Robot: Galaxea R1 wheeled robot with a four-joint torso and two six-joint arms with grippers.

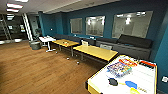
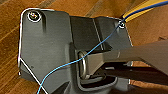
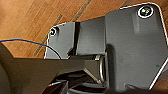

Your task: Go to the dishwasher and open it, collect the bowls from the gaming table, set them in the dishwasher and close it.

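- Where the head view looks down, the gaming table point(image 1: 147, 75) carries a black bowl point(image 1: 113, 81) beside a blue bowl point(image 1: 131, 84).
- Neither end effector's opening can be told.
- No writing is readable.

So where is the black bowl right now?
In the head view the black bowl sits on the white table at lower right, beside the blue bowl.

White gaming table point(image 1: 147, 75), yellow edge; black bowl point(image 1: 113, 81); blue bowl point(image 1: 131, 84); teal walls point(image 1: 107, 10); brown wood floor point(image 1: 37, 70).
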